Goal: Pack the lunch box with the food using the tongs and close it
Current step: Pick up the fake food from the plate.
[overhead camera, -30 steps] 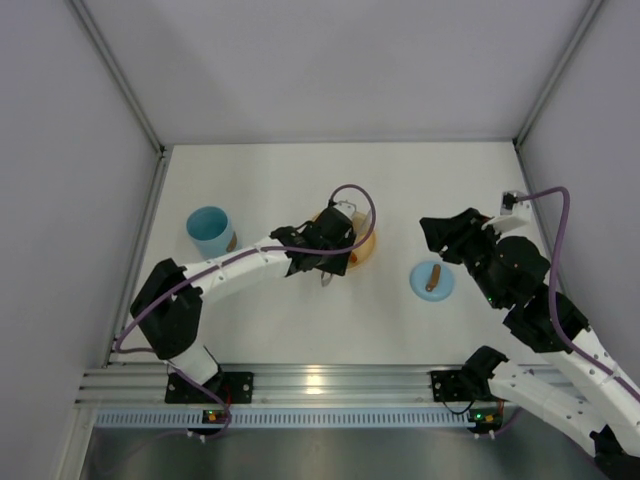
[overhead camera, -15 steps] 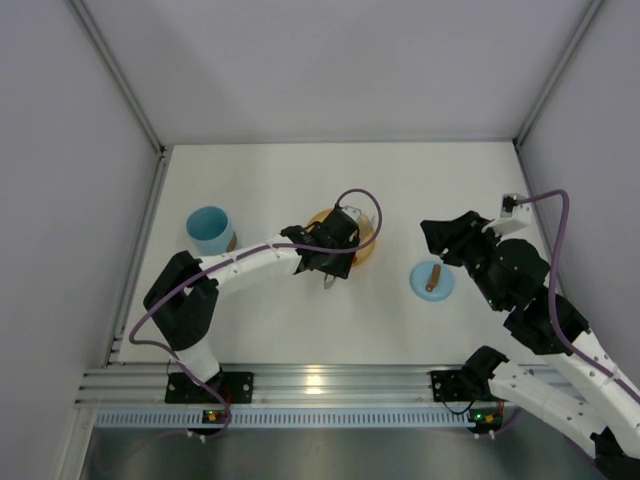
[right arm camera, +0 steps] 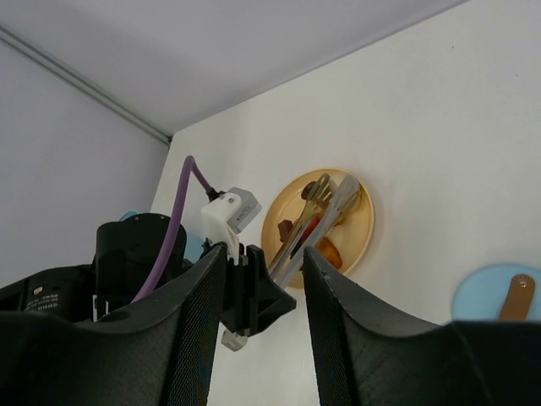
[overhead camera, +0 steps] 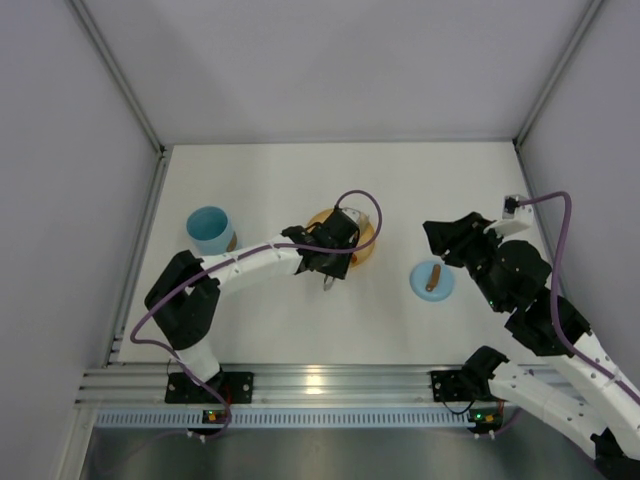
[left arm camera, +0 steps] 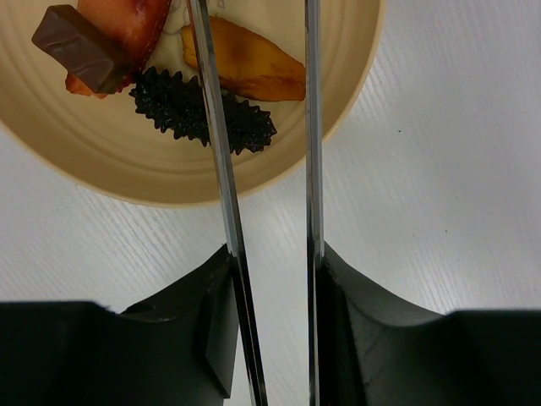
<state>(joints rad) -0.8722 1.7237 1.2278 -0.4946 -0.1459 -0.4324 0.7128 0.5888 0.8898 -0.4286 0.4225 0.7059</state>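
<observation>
- The left claw (left arm camera: 270, 326) is clamped on the tongs (left arm camera: 221, 169). Its two black fingers (left arm camera: 211, 313) press on the outer faces of the two arms near the bottom of the wrist view.
- The tong arms are squeezed partway. They run nearly parallel up the frame with a strip of white surface (overhead camera: 400, 190) showing between them.
- The tongs are slim, flat strips of polished silver metal, and their far ends pass out of the top of the wrist view over the plate (left arm camera: 101, 156).
- The left tong arm crosses above the dark spiky piece (left arm camera: 169, 100). Whether it touches it cannot be told.
- The food lies on the plate in the upper left of the wrist view.
  - The dark spiky piece is black, ridged and elongated.
  - A smooth, tapered orange piece (left arm camera: 254, 72) lies just beside it.
  - A matte, square-edged brown block (left arm camera: 80, 46) rests against a glossy reddish piece (left arm camera: 135, 21).
- The plate is round and shallow, with a tan inside and a raised rim.
- The right claw (right arm camera: 264, 262) stands open and holds nothing, to the right of centre in the overhead view.
- The lunch box (overhead camera: 208, 228), a light blue cylindrical tub, stands open at centre left of the overhead view.
- Its lid (overhead camera: 420, 287) lies flat at centre right, well apart from the tub, with the brown knob (overhead camera: 433, 276) facing up.
</observation>
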